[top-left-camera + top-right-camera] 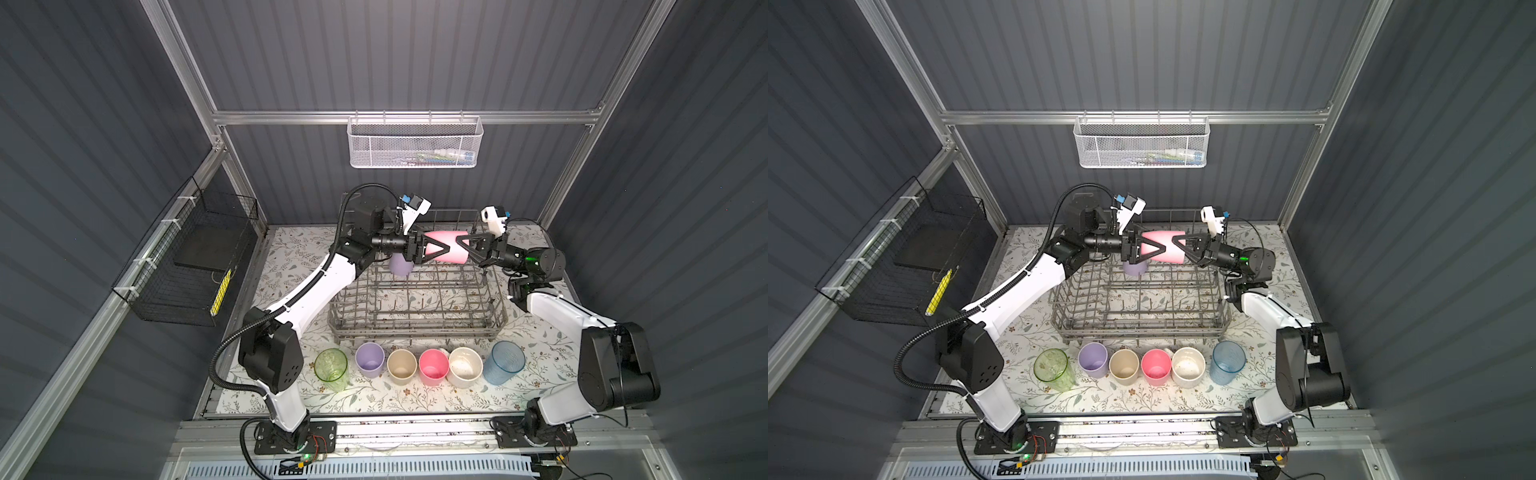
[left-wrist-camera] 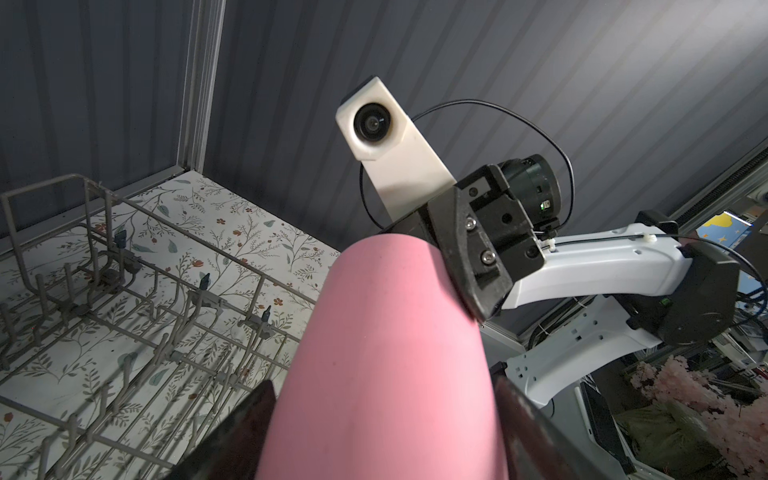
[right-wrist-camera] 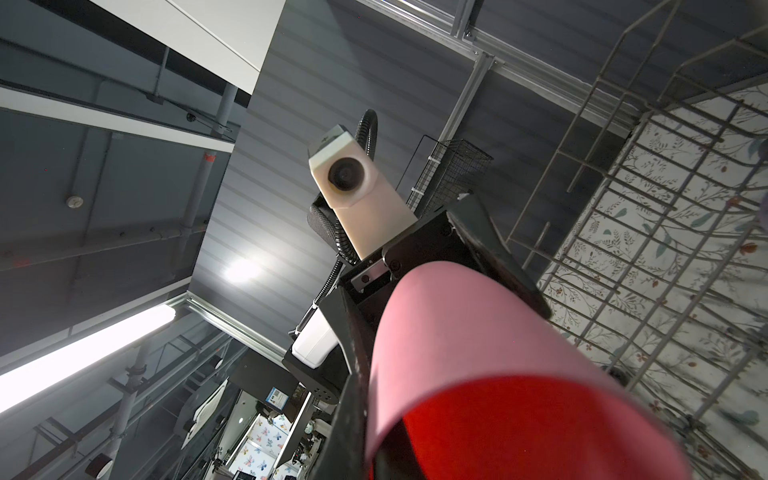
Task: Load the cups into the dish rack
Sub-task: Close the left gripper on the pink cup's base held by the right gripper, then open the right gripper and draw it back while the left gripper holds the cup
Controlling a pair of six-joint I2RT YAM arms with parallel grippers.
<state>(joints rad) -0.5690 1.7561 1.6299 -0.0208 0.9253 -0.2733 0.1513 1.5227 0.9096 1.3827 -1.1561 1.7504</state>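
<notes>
Currently the pink cup hangs sideways above the back of the dish rack, rim pinched by the clenched right end effector; the left end effector straddles its base, grip unclear. Releasing early could drop it askew onto the tines.

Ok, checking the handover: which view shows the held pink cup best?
A top view: pink cup end to end between left gripper and right gripper. Left wrist shows the cup's outside; right wrist adds the mouth.
</notes>
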